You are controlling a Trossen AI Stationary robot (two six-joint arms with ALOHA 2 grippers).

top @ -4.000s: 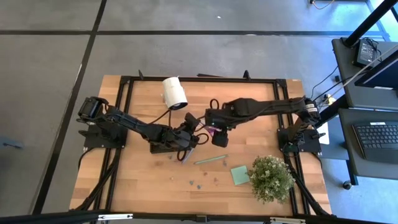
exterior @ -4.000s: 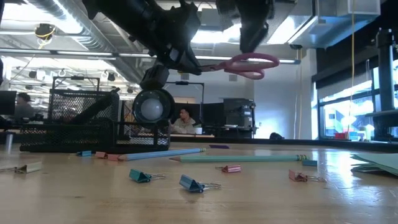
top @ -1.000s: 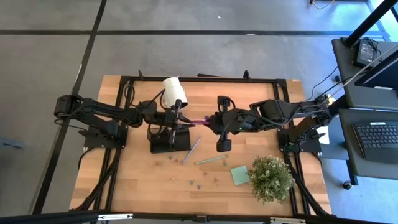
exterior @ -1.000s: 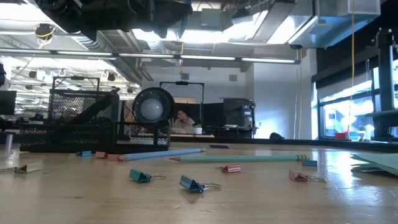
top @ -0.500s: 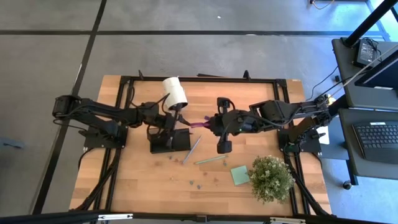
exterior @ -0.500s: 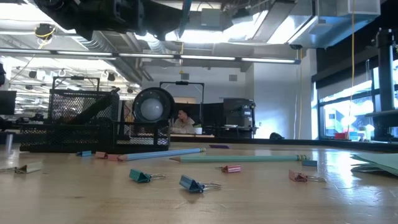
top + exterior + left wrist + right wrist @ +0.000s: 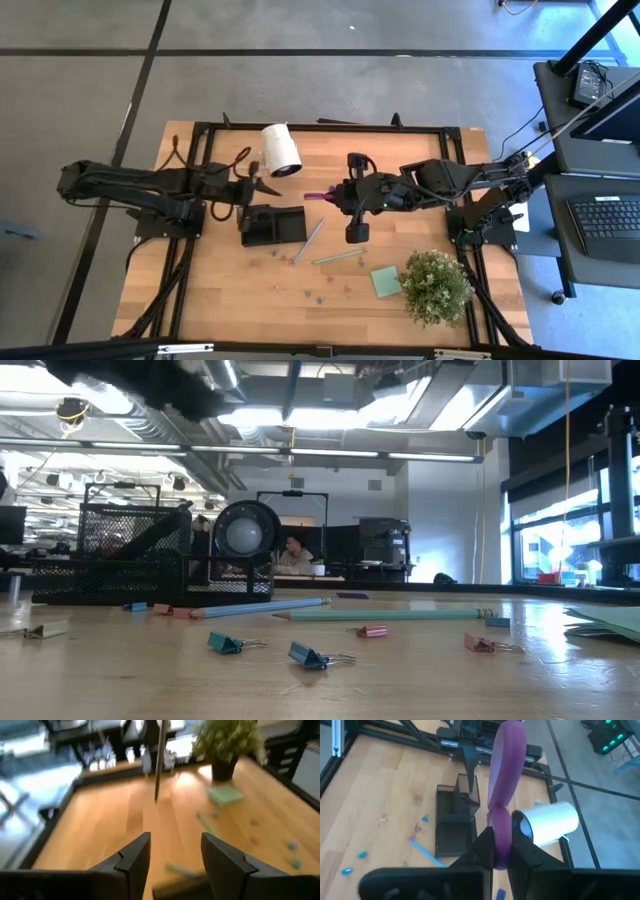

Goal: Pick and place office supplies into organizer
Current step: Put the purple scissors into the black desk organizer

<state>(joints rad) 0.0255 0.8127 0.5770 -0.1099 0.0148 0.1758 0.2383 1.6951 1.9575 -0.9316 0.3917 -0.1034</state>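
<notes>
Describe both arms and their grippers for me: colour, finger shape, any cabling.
Both arms are black and jointed, with black cables looping near their bases. The left gripper has two broad, flat, matte black fingers. The right gripper has similar dark, blocky fingers. No markings are visible.

a pale honey-coloured wooden surface [image 7: 250, 280] with faint grain, edged by a black metal frame [image 7: 330, 128], on a grey floor crossed by dark lines. two black robot arms with black fingers [image 7: 134, 862]. a black mesh organizer tray [image 7: 272, 225]. purple-handled scissors [image 7: 502, 795], their loops a soft violet. a white cylinder roll [image 7: 281, 150] with a dark hollow end. a light blue pencil [image 7: 308, 240] and a pale green pencil [image 7: 339, 257]. a light green square sticky-note pad [image 7: 386, 281]. a bushy green potted plant [image 7: 436, 286] in a dark pot. small binder clips [image 7: 312, 655] in teal blue, others salmon pink.
</notes>
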